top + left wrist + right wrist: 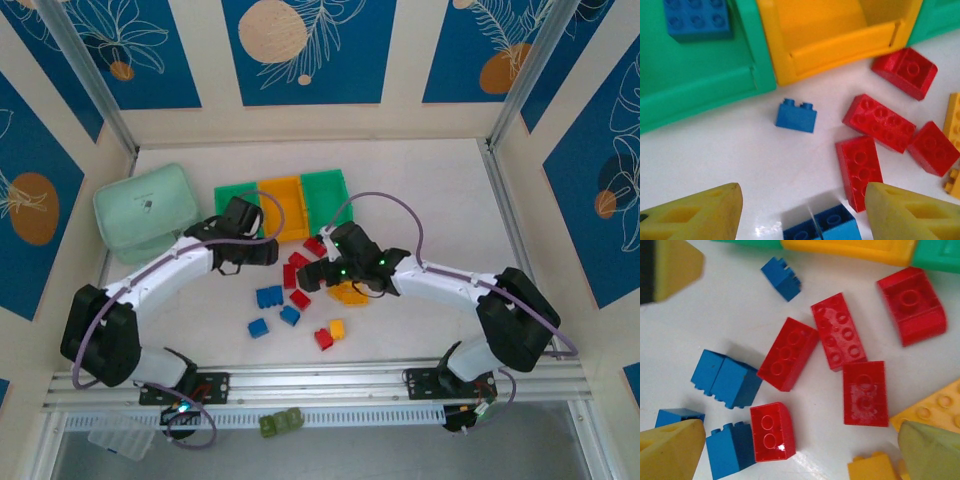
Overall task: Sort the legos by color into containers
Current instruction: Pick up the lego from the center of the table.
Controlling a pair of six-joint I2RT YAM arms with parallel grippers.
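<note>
We see a white table (pixel 420 180) and cream walls carrying blue panels (pixel 350 50) patterned with pale leaf outlines and orange discs. The pouch (pixel 147 210) is mint-green. An orange bin (pixel 285 190) sits between two green bins (pixel 325 190). The bricks are red (pixel 840 330), blue (pixel 727 377) and yellow-orange (pixel 930 410). The left gripper (pixel 804 190) and the right gripper (pixel 801 426) have yellow fingers. We think the blurred block (pixel 281 423) is olive-green.

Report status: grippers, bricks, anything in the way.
Left gripper open near small blue brick. Right gripper open over red bricks. Big blue brick in left green bin; many loose on table. Grippers close together, may crowd.
</note>
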